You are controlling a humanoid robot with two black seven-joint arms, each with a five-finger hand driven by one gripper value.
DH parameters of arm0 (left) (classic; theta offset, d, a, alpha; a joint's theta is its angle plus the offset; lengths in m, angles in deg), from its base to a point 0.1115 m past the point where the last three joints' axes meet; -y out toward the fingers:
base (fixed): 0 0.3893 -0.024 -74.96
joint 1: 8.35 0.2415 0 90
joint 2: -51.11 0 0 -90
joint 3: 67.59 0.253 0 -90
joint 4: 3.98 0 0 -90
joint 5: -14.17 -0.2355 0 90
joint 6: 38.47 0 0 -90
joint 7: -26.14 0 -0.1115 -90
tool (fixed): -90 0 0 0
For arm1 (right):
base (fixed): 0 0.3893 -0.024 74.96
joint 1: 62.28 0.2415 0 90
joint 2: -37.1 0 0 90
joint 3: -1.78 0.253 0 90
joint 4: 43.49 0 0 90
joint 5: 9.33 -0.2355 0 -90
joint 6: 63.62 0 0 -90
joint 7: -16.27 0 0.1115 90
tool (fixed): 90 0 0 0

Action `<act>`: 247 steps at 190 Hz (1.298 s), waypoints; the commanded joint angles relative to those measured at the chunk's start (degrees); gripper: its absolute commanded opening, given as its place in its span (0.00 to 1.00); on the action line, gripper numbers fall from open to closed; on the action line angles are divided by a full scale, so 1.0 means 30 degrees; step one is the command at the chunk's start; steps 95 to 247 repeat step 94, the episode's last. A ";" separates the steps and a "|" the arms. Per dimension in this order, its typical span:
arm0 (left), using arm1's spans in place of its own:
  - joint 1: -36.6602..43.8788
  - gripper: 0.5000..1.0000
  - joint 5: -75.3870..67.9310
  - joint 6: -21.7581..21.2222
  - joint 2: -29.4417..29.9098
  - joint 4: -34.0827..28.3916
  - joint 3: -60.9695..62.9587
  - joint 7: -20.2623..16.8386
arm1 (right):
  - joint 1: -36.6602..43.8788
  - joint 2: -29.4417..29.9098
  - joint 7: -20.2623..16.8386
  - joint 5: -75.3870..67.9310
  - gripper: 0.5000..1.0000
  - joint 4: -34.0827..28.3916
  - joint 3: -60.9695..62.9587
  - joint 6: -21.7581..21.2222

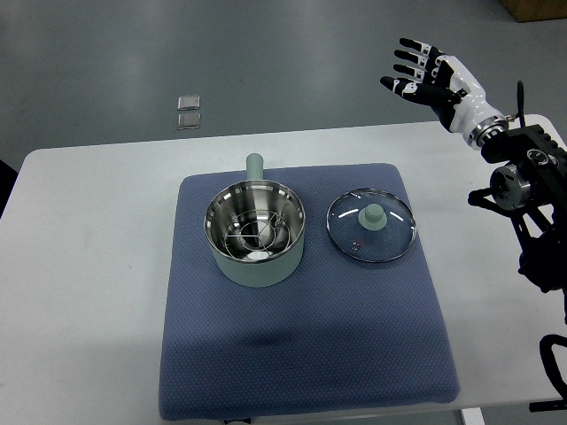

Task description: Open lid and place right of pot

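A pale green pot (255, 234) with a steel inside stands uncovered on the blue mat (301, 345), its handle pointing away from me. The glass lid (370, 226) with a green knob lies flat on the mat just right of the pot, a small gap between them. My right hand (423, 75) is raised beyond the table's far right corner, fingers spread, holding nothing, well clear of the lid. The left arm does not show.
The mat lies on a white table (80, 266). My right arm's dark joints (527, 186) hang over the table's right edge. Two small clear packets (189, 112) lie on the grey floor behind the table.
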 commanded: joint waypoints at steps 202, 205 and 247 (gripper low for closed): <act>0.0000 1.00 0.0000 0.0000 0.0000 0.0000 0.0000 0.0002 | -0.2794 0.2105 0.1178 -0.0544 0.86 0.0000 0.2480 0.0871; 0.0000 1.00 0.0000 0.0000 0.0000 0.0000 0.0000 0.0002 | -0.2794 0.2105 0.1178 -0.0544 0.86 0.0000 0.2480 0.0871; 0.0000 1.00 0.0000 0.0000 0.0000 0.0000 0.0000 0.0002 | -0.2794 0.2105 0.1178 -0.0544 0.86 0.0000 0.2480 0.0871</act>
